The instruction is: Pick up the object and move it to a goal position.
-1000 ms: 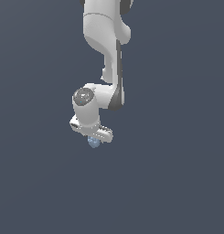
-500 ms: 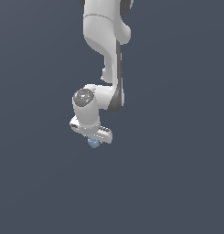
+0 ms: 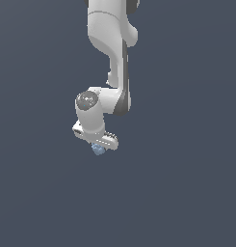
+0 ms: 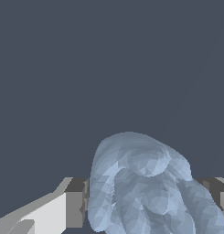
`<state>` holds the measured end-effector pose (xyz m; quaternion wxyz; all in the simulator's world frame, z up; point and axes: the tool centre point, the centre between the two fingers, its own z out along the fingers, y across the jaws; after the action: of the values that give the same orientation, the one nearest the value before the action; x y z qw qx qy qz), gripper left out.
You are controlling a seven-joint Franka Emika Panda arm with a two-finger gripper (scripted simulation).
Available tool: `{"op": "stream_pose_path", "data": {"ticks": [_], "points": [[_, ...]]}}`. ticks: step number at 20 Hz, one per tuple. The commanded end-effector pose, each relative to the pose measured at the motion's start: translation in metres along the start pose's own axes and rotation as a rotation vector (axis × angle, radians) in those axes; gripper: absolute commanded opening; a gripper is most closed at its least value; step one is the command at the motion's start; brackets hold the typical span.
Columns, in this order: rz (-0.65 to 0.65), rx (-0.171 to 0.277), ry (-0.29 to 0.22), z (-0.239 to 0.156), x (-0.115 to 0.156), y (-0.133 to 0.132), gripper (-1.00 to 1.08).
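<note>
The object (image 3: 98,150) is a small pale blue-grey lumpy blob that peeks out just below my white gripper (image 3: 97,147) in the exterior view. In the wrist view the object (image 4: 141,187) fills the space between my two fingers (image 4: 72,203), which press on it from both sides. My gripper is shut on the object and holds it above the dark grey ground. The white arm (image 3: 110,53) reaches down from the top of the exterior view. Most of the object is hidden by the hand in that view.
A plain dark grey floor (image 3: 187,193) lies all around. No other object, container or edge shows in either view.
</note>
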<state>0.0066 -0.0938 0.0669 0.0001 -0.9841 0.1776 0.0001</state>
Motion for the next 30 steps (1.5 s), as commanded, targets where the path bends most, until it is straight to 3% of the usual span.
{"op": "stream_pose_path", "data": {"ticks": [1, 8, 23, 30], "points": [[0.000, 0.000, 0.001, -0.010, 0.000, 0.002, -1.00], [0.001, 0.001, 0.001, -0.060, -0.001, 0.011, -1.00], [0.001, 0.000, 0.000, -0.230, -0.003, 0.042, -1.00], [0.001, 0.000, 0.000, -0.288, -0.002, 0.052, -1.00]]}}
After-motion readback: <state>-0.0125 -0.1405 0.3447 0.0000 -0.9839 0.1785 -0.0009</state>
